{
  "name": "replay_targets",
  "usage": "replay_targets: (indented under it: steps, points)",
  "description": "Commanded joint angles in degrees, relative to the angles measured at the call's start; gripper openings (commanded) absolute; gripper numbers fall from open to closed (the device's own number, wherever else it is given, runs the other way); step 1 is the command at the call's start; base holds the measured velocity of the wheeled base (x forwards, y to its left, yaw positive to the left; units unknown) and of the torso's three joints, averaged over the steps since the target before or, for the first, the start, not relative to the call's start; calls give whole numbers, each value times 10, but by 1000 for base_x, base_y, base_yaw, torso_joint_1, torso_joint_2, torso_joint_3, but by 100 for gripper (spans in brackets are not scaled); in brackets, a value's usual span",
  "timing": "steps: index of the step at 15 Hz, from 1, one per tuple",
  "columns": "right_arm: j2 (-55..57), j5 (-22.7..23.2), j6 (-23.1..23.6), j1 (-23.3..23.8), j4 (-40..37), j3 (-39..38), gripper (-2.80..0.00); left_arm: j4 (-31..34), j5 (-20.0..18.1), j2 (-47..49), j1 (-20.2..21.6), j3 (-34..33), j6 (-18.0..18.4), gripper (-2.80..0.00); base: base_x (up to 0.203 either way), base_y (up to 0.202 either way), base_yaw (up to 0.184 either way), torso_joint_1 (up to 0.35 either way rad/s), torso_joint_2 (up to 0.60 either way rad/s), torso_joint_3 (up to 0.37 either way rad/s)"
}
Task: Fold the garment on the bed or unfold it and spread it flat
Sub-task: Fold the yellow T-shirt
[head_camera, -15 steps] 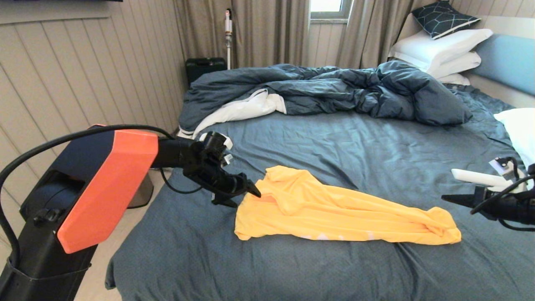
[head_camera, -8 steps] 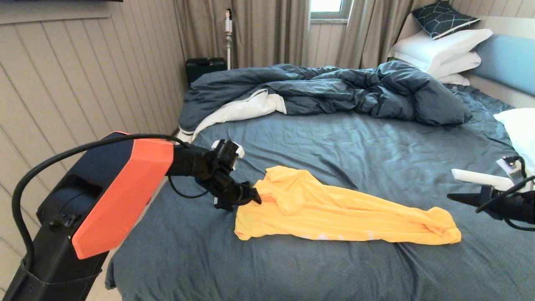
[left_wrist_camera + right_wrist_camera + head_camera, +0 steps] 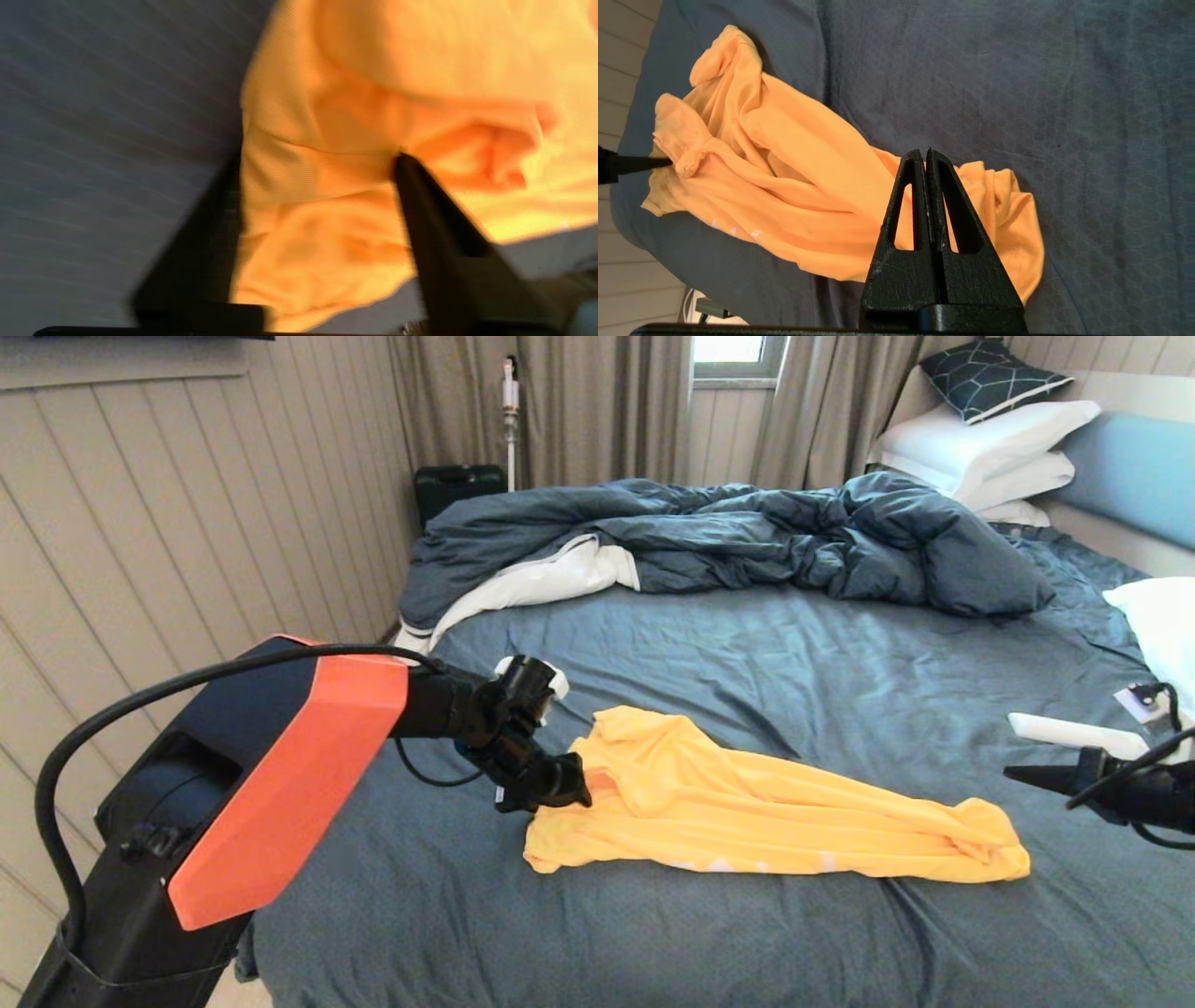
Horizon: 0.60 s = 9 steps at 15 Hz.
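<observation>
One yellow garment (image 3: 747, 807) lies bunched in a long strip on the near part of the bed (image 3: 794, 663), and the left gripper (image 3: 571, 782) has moved in and is closing its half-open fingers around the garment's left end, so a pull to spread it looks close. The right gripper (image 3: 1018, 773) hangs shut and empty past the garment's right end. Behind the garment are one rumpled duvet (image 3: 747, 537) and four pillows (image 3: 990, 439).

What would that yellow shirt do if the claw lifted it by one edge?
The shirt would likely droop and hang limp: it lies in soft bunched folds on the bed. It looks thin and light, so it should lift easily. The left gripper, fingers astride one edge, may gather only a layer.
</observation>
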<state>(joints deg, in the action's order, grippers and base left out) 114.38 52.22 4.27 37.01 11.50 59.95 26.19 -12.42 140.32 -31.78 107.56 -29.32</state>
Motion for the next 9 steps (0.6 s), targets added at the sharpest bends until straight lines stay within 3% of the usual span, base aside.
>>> replay_targets:
  steps: [1,4,9]
  points:
    - [2,3,0,3,1,4,-280,9,-4,-6,-9,0,-15,-280,0,0,0,0,0,0]
    - [2,3,0,9,1,8,-280,27,-34,-22,-23,-1,-41,-280,0,0,0,0,0,0]
    - [4,3,3,9,1,7,-280,33,-34,-29,-17,-21,-66,-280,0,0,0,0,0,0]
